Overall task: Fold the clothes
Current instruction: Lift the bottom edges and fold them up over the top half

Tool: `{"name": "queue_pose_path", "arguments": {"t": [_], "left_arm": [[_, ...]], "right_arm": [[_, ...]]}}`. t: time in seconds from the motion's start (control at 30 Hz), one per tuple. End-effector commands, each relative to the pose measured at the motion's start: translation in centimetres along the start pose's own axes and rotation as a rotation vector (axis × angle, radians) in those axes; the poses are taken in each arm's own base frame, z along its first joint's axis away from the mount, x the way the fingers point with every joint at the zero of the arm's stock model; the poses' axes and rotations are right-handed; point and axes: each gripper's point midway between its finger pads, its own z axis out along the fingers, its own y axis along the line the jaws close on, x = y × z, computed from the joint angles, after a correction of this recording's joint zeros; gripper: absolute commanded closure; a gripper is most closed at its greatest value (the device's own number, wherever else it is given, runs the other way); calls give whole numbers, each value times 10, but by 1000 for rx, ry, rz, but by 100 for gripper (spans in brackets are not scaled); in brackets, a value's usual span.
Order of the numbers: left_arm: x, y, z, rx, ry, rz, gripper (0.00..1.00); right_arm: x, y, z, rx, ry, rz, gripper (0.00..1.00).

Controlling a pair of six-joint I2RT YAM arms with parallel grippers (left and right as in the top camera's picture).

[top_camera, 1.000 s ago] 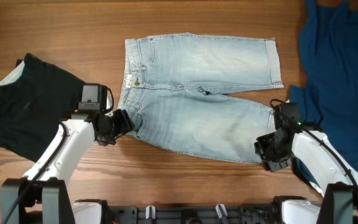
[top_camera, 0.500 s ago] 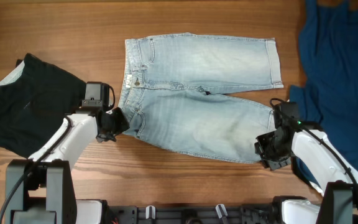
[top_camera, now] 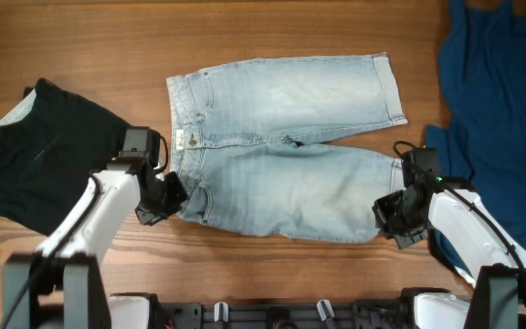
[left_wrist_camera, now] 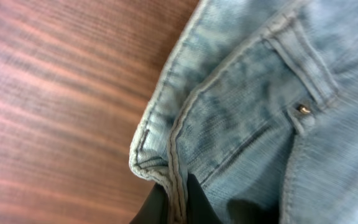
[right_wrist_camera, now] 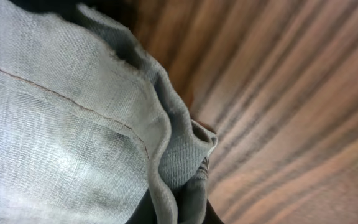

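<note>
Pale faded lt-blue denim shorts [top_camera: 281, 174]: woven cloth, matt, fine ribbed grain w/ raised stitching.
Small round rivet [left_wrist_camera: 302, 109]: metal, shiny.
Brown table [top_camera: 290, 27]: wood grain, smooth, sl. sheen.
Black garment [top_camera: 44, 155]: cloth, matt.
Dark blue cloth [top_camera: 500, 91]: matt.

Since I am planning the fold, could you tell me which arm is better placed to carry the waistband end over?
The left arm: its jaws pinch the near waistband corner of the shorts, while the right arm holds the near leg's hem.
</note>
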Motion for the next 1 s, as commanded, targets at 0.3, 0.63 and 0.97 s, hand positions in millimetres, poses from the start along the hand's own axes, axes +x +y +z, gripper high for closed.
{"name": "queue_pose_path", "arguments": {"t": [0.3, 0.63, 0.97], "left_arm": [[34, -7, -102, 150, -188, 114, 96], [-28, -33, -143, 287, -458, -12, 96], [-125, -53, -109, 347, -548, -130, 96]], "right_arm": [[-8, 33, -136, -195, -222, -337, 96], [-38, 118, -226, -299, -399, -615, 96], [-91, 213, -166, -245, -384, -707, 96]]}}
